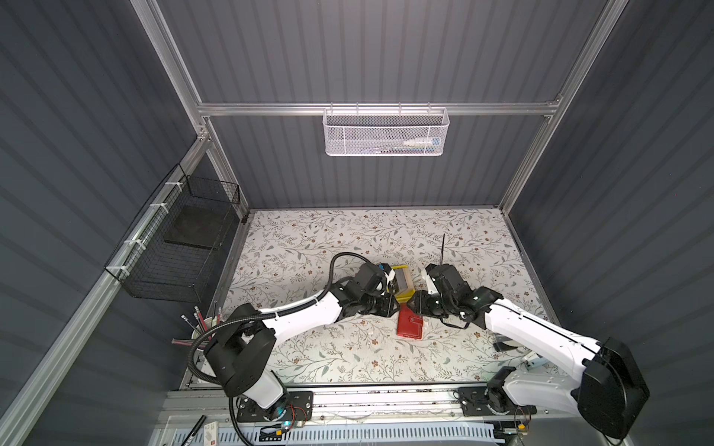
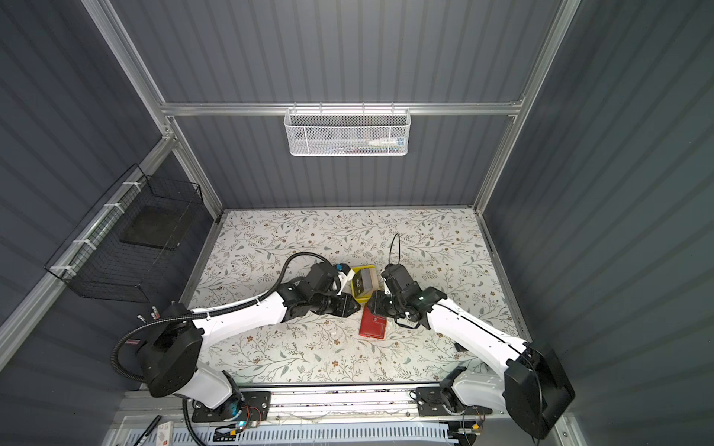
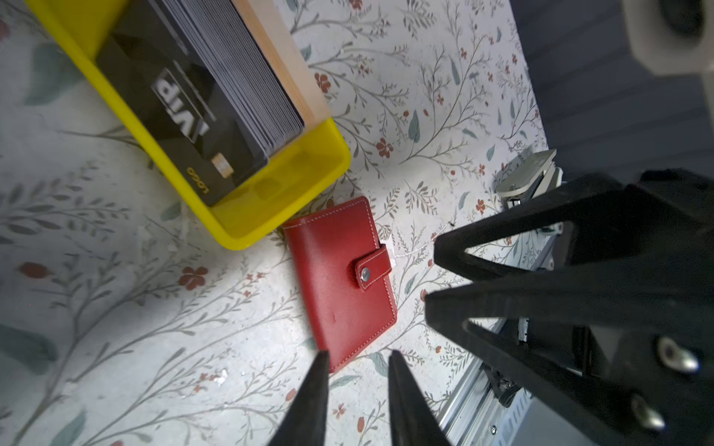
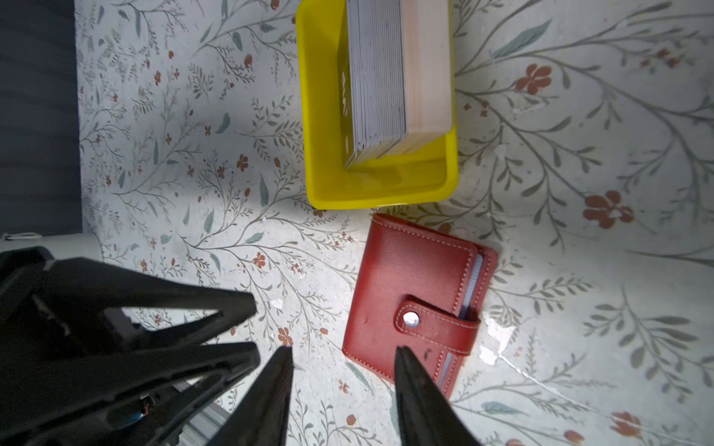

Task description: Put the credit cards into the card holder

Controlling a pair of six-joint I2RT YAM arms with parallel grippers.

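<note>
The card holder (image 3: pixel 342 282) lies flat and closed on the flowered table (image 3: pixel 116 309), its snap strap fastened, so it likely has to be opened before any card goes in. Both grippers face it from opposite sides. The left gripper (image 3: pixel 357 357) has its fingers a narrow gap apart and empty, tips just short of the holder's near corner. The right gripper (image 4: pixel 342 353) has its fingers wider apart, also empty, and one tip overlaps the holder's edge below the strap; I cannot tell whether it touches. Beyond the holder from both sets of fingers, the credit cards (image 4: pixel 386 77) stand on edge in a yellow tray (image 4: pixel 317 116), probably so that one edge can be pinched
</note>
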